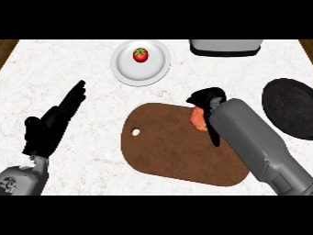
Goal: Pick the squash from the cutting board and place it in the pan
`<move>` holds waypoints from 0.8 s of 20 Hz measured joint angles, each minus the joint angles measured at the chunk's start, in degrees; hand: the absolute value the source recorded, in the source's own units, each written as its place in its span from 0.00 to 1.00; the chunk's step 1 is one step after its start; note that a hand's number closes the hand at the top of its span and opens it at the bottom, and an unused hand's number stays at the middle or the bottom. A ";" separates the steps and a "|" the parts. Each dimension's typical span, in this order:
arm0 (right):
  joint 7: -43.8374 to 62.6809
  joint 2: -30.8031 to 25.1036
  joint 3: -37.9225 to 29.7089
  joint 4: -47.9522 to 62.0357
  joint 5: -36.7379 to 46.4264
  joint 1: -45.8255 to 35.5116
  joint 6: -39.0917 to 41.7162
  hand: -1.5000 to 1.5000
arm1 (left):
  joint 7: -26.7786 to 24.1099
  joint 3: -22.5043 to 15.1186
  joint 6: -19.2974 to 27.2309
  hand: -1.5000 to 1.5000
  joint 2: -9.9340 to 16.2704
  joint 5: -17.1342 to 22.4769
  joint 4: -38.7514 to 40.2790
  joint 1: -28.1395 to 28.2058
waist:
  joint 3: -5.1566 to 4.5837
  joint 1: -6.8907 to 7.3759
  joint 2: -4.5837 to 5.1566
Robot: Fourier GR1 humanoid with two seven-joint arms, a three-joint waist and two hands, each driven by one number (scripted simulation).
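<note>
An orange squash (198,119) lies at the upper right edge of the brown cutting board (165,147), mostly hidden by my right hand (207,99). That hand's fingers are still open at the squash, and the grey forearm crosses the board's right side. The black pan (295,108) sits to the right of the board, apart from the hand, with nothing in it. My left hand (50,124) rests open at the left, fingers straight and pointing up, away from the board.
A white plate (126,69) with a red tomato (140,55) stands behind the board. A white and dark appliance (225,47) is at the back edge. Wooden strips border the marble counter's left and right sides.
</note>
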 measured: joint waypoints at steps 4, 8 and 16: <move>-4.41 0.45 1.03 1.67 2.76 -0.53 -0.31 1.00 | 0.97 0.29 -0.36 0.50 -0.63 -0.84 -1.33 0.33 | -0.13 0.13 -0.24; -7.32 0.80 1.65 2.60 5.18 -0.28 -0.88 1.00 | -0.39 1.21 -1.26 0.50 -0.97 -1.38 -0.28 0.68 | -0.25 0.14 -0.51; -10.22 1.04 -0.19 -1.00 8.07 2.60 -0.88 1.00 | 0.38 2.60 -2.33 0.50 -2.43 -2.71 -0.86 1.07 | -0.08 -0.19 -0.25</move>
